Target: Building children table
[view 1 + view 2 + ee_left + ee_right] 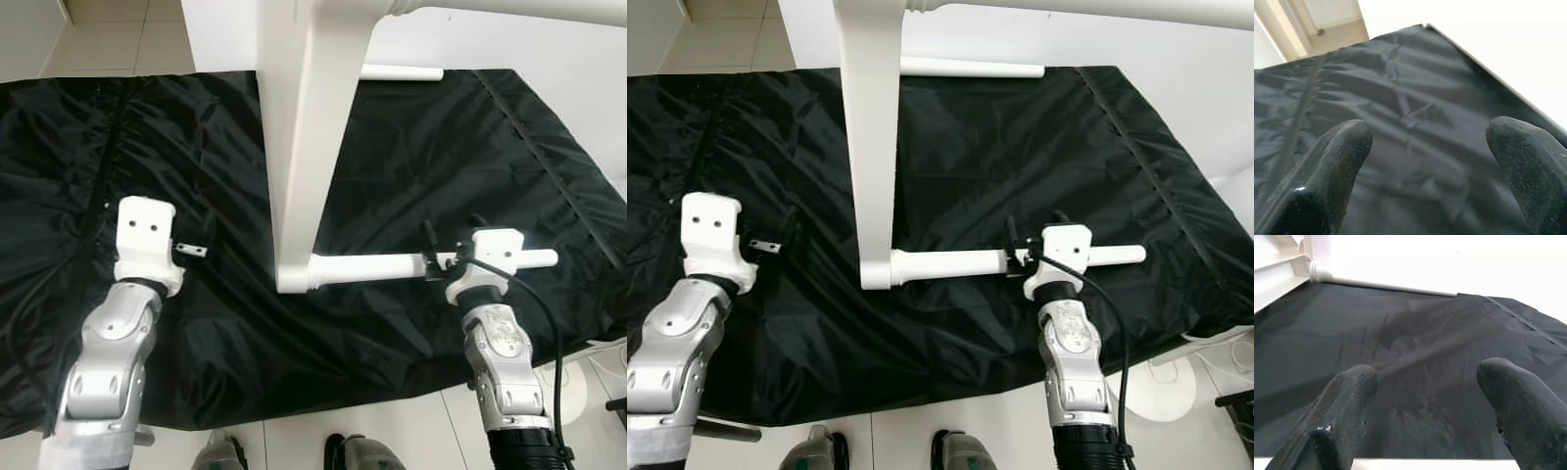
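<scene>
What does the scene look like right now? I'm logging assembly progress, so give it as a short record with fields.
surface: black cloth spread over a table
table part: white tabletop panel standing on edge
near leg: white leg attached, lying horizontal above the cloth
far leg: second white leg behind the panel
right gripper: open, at the near leg
left gripper: open, over the cloth, holding nothing

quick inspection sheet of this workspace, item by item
surface: black cloth spread on a table, creased.
job's things: white table frame standing on the cloth; white table leg lying level, joined at its base; second leg behind.
clutter: nothing seen.
grippers: left gripper over bare cloth, jaws open, empty; right gripper above the lying leg, jaws open.
cables: black cable along the right arm.
surroundings: white wall; robot's feet at the cloth's edge.
</scene>
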You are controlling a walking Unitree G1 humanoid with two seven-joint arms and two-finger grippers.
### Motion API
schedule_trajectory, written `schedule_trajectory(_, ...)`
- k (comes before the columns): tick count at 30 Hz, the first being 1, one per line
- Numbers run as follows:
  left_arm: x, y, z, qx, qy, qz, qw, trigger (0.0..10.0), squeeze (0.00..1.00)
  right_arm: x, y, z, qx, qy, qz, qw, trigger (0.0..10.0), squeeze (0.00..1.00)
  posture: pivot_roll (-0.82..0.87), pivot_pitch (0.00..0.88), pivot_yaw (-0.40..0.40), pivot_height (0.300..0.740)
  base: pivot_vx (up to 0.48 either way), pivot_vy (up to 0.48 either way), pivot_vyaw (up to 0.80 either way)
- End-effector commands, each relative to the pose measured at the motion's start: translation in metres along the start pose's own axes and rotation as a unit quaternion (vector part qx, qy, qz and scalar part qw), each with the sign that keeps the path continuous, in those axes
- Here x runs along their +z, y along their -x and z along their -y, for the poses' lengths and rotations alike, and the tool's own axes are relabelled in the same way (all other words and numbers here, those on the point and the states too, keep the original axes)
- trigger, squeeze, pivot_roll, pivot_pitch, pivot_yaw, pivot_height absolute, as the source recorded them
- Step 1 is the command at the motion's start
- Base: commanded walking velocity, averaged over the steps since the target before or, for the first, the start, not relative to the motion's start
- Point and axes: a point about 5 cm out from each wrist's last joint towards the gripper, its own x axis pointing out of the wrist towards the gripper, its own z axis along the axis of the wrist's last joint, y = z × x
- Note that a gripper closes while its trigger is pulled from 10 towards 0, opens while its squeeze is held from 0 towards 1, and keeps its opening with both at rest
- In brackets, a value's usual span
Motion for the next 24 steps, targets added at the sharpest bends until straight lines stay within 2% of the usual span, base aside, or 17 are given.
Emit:
schedule_trajectory(1, 0.003, 0.006, -0.009, 0.106, -0.004, 0.011, 0.994, 10.0, 0.00, -0.003, 0.004, 0.005, -0.009, 0.005, -0.008, 1.000, 10.0, 0.00, -0.01, 0.156, -0.022, 0.740, 0.000, 0.000, 0.00)
schedule_trajectory(2, 0.004, 0.009, -0.004, 0.088, 0.007, 0.020, 0.996, 10.0, 0.00, -0.005, 0.005, 0.005, -0.008, 0.006, -0.012, 1.000, 10.0, 0.00, 0.00, 0.155, -0.025, 0.740, 0.000, 0.000, 0.00)
schedule_trajectory(8, 0.008, 0.013, 0.005, 0.062, 0.011, 0.037, 0.997, 10.0, 0.00, -0.006, 0.005, 0.003, -0.004, 0.004, -0.013, 1.000, 10.0, 0.00, 0.00, 0.156, -0.030, 0.740, 0.000, 0.000, 0.00)
schedule_trajectory(11, 0.008, 0.008, 0.008, 0.056, 0.024, 0.033, 0.998, 10.0, 0.00, -0.001, -0.004, -0.015, 0.039, -0.003, -0.002, 0.999, 10.0, 0.00, 0.01, 0.154, -0.035, 0.740, 0.000, 0.000, 0.00)
schedule_trajectory(12, 0.008, 0.008, 0.008, 0.056, 0.024, 0.033, 0.998, 10.0, 0.00, -0.001, -0.004, -0.015, 0.039, -0.003, -0.002, 0.999, 10.0, 0.00, 0.01, 0.154, -0.035, 0.740, 0.000, 0.000, 0.00)
schedule_trajectory(14, 0.011, 0.001, 0.010, 0.048, 0.030, 0.036, 0.998, 10.0, 0.00, 0.002, -0.010, -0.037, 0.086, -0.021, 0.001, 0.996, 10.0, 0.00, 0.01, 0.150, -0.032, 0.740, 0.000, 0.000, 0.00)
schedule_trajectory(15, 0.011, 0.001, 0.010, 0.048, 0.030, 0.036, 0.998, 10.0, 0.00, 0.002, -0.010, -0.037, 0.086, -0.021, 0.001, 0.996, 10.0, 0.00, 0.01, 0.150, -0.032, 0.740, 0.000, 0.000, 0.00)
schedule_trajectory(16, 0.013, -0.002, 0.012, 0.045, 0.030, 0.038, 0.998, 10.0, 0.00, 0.003, -0.013, -0.047, 0.107, -0.023, 0.003, 0.994, 10.0, 0.00, 0.01, 0.147, -0.029, 0.740, 0.000, 0.000, 0.00)
schedule_trajectory(17, 0.013, -0.002, 0.012, 0.045, 0.030, 0.038, 0.998, 10.0, 0.00, 0.003, -0.013, -0.047, 0.107, -0.023, 0.003, 0.994, 10.0, 0.00, 0.01, 0.147, -0.029, 0.740, 0.000, 0.000, 0.00)
schedule_trajectory(18, 0.014, -0.005, 0.014, 0.042, 0.032, 0.040, 0.998, 10.0, 0.00, 0.005, -0.017, -0.062, 0.134, -0.026, 0.009, 0.991, 10.0, 0.00, 0.00, 0.139, -0.022, 0.740, 0.000, 0.000, 0.00)
schedule_trajectory(19, 0.014, -0.005, 0.014, 0.042, 0.032, 0.040, 0.998, 10.0, 0.00, 0.005, -0.017, -0.062, 0.134, -0.026, 0.009, 0.991, 10.0, 0.00, 0.00, 0.139, -0.022, 0.740, 0.000, 0.000, 0.00)
schedule_trajectory(20, 0.015, -0.007, 0.014, 0.043, 0.034, 0.041, 0.998, 10.0, 0.00, 0.007, -0.021, -0.074, 0.153, -0.030, 0.008, 0.988, 10.0, 0.00, 0.00, 0.139, -0.022, 0.740, 0.000, 0.000, 0.00)
schedule_trajectory(21, 0.015, -0.007, 0.014, 0.043, 0.034, 0.041, 0.998, 10.0, 0.00, 0.007, -0.021, -0.074, 0.153, -0.030, 0.008, 0.988, 10.0, 0.00, 0.00, 0.139, -0.022, 0.740, 0.000, 0.000, 0.00)
schedule_trajectory(22, 0.016, -0.009, 0.013, 0.044, 0.036, 0.042, 0.998, 10.0, 0.00, 0.009, -0.023, -0.083, 0.165, -0.033, 0.009, 0.986, 10.0, 0.00, 0.01, 0.135, -0.026, 0.740, 0.000, 0.000, 0.00)
schedule_trajectory(24, 0.016, -0.010, 0.010, 0.049, 0.037, 0.042, 0.997, 10.0, 0.00, 0.009, -0.024, -0.089, 0.172, -0.037, 0.010, 0.984, 10.0, 0.00, 0.01, 0.133, -0.027, 0.740, 0.000, 0.000, 0.00)
